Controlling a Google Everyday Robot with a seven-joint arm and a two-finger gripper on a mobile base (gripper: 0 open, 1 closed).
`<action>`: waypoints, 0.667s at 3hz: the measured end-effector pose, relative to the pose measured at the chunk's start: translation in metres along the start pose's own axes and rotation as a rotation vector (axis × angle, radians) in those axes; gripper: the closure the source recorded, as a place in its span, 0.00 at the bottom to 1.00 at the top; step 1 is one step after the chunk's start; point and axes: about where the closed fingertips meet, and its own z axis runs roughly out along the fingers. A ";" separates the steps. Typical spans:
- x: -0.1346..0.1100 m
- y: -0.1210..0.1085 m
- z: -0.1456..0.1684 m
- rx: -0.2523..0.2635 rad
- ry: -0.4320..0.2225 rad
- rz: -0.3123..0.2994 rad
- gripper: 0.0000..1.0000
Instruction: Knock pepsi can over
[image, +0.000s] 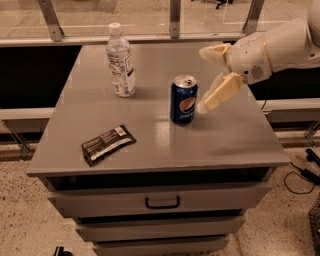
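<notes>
The pepsi can (183, 99) stands upright near the middle of the grey cabinet top (155, 125), dark blue with a silver top. My gripper (207, 80) comes in from the right on a white arm. Its cream fingers are spread open and empty. One fingertip (210, 104) hangs just right of the can at mid height, close to it; I cannot tell if it touches. The other finger (212, 52) points left, higher up and farther back.
A clear water bottle (120, 61) with a white cap stands at the back left. A dark snack wrapper (107, 144) lies near the front left edge. Drawers sit below the top. A glass railing runs behind the cabinet.
</notes>
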 end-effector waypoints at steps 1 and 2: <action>0.002 -0.009 0.008 0.024 -0.103 0.015 0.00; 0.002 -0.012 0.019 0.008 -0.180 0.033 0.00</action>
